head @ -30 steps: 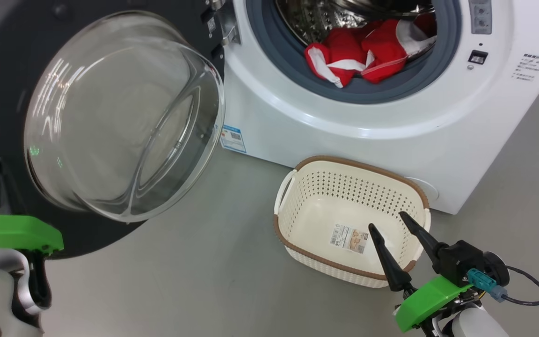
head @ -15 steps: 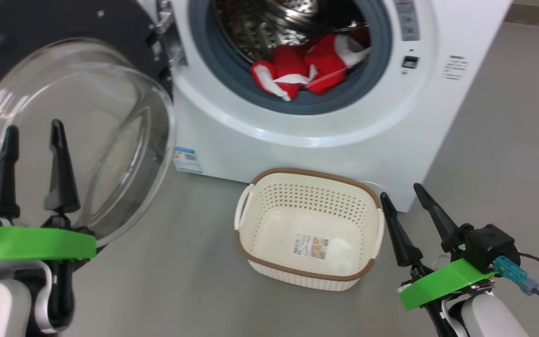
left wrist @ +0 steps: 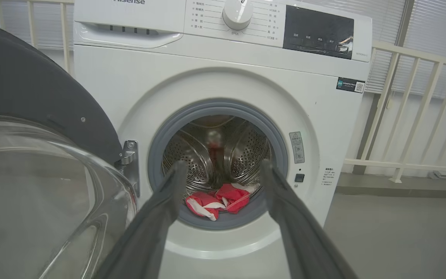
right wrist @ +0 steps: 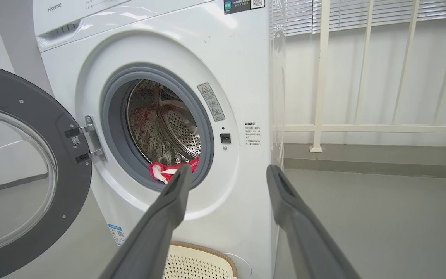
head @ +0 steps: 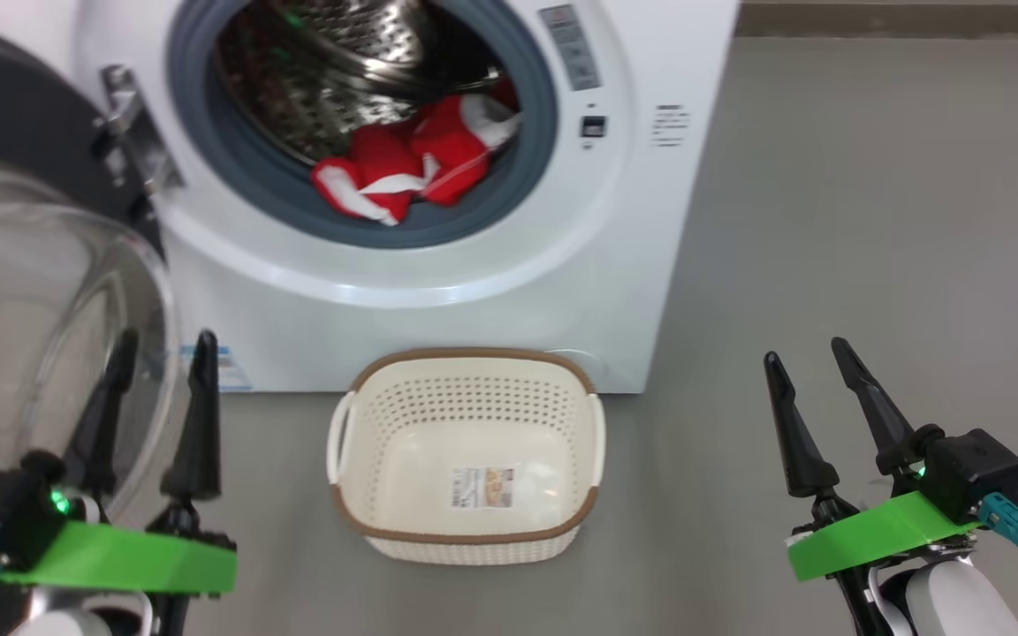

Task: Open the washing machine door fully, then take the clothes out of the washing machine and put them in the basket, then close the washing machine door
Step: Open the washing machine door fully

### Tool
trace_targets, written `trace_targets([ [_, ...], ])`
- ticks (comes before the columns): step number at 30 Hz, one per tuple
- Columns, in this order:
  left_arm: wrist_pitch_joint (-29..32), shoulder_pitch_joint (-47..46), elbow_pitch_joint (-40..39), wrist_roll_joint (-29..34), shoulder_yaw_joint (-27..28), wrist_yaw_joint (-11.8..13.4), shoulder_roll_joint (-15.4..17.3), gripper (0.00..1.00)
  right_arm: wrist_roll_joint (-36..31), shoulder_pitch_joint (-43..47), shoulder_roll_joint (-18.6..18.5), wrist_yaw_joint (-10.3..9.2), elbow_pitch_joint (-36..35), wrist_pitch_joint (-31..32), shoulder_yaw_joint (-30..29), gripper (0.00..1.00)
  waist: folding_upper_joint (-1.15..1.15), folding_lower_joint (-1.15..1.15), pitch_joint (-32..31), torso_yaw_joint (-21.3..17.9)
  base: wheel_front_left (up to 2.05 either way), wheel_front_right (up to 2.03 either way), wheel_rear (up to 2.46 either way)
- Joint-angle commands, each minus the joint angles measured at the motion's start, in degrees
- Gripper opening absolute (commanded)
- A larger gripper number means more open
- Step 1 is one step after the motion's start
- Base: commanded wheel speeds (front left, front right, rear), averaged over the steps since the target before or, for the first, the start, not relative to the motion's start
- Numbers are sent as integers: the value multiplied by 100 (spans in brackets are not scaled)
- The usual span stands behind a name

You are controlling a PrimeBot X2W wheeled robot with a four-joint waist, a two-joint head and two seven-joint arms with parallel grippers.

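Observation:
The white washing machine [head: 438, 300] stands ahead with its round door [head: 23, 291] swung wide open to the left, black rim and clear glass bowl facing me. Red clothes [head: 412, 168] with white trim lie at the front of the steel drum, against the grey gasket; the same clothes [left wrist: 217, 199] show in the left wrist view. The cream basket [head: 465, 539] sits on the floor in front of the machine, with just a paper label inside. My left gripper [head: 160, 353] is open and holds nothing, right beside the door glass. My right gripper [head: 805, 358] is open over the floor, right of the basket.
Grey floor [head: 871, 194] stretches right of the machine. A white railing [right wrist: 362, 128] and blinds stand behind and to the right. The open door [right wrist: 18, 174] takes up the space left of the machine.
The head camera has swung, shifting the whole scene left. My left gripper has opened and come off the door, rising into view. The right gripper stayed open.

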Motion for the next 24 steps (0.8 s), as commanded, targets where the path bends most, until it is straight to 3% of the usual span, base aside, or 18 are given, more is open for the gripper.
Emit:
trace_targets([
  [1,-96,65,-53,95,191,-63,178,100,-73,-46,16,36,-212,-36,141,100,0,0,-164,-557,0,0,0],
  [11,-250,786,431,261,268,-177,-15,100,-37,168,-78,36,-425,-36,260,100,0,0,-351,-1056,0,0,0],
  [24,-263,1271,954,894,622,-580,-515,100,-156,539,-153,36,-464,-36,265,100,0,0,-633,-1211,0,0,0],
])
